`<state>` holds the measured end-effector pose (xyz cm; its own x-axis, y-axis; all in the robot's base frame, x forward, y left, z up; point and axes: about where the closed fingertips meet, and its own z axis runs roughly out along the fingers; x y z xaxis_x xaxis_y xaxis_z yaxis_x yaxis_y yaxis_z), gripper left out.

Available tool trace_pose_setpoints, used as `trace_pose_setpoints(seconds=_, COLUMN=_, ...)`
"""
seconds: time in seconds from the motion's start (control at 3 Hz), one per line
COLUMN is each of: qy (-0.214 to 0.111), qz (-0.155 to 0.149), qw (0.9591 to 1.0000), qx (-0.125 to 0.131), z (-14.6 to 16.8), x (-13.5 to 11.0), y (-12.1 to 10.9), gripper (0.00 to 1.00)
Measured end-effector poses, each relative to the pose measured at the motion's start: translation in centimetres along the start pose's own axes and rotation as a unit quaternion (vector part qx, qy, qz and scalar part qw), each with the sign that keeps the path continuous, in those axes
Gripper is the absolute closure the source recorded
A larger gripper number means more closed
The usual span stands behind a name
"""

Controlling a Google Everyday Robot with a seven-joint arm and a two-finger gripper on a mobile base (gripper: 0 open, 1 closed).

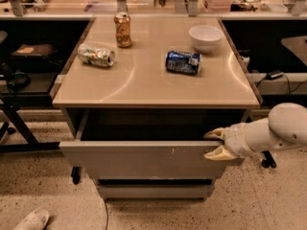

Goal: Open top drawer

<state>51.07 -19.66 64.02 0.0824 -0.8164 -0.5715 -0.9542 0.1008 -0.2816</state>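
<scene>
The top drawer (144, 161) is the wide grey front under the beige tabletop (144, 80), with small white scratch marks right of centre. It stands pulled part way out, and a dark gap shows behind its front. My gripper (214, 143) is at the drawer's right end, reaching in from the right on a white arm (283, 128). One tan finger (214, 134) lies behind the top edge of the front and the other in front of it, open around that edge. A narrower grey drawer front (153, 190) below is shut.
On the tabletop stand an upright orange can (123, 29) and a white bowl (205, 36), with a crushed pale can (96, 55) and a blue can (183, 62) lying down. Black desk frames flank both sides. A white shoe (31, 219) lies on the floor at bottom left.
</scene>
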Motion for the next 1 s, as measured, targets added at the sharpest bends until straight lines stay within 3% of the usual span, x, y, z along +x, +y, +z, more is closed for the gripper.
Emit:
trace_pose_setpoints(seconds=0.33, qy=0.0, qz=0.0, qw=1.0, qx=0.0, z=-0.29, x=-0.23, y=-0.11, gripper=0.92)
trace_pose_setpoints(seconds=0.67, qy=-0.001, qz=0.0, qw=1.0, qx=-0.004, z=-0.67, x=-0.25, y=0.88, gripper=1.0)
trace_pose_setpoints(seconds=1.0, qy=-0.001, qz=0.0, qw=1.0, qx=-0.004, z=-0.66, x=-0.26, y=0.88, gripper=0.81)
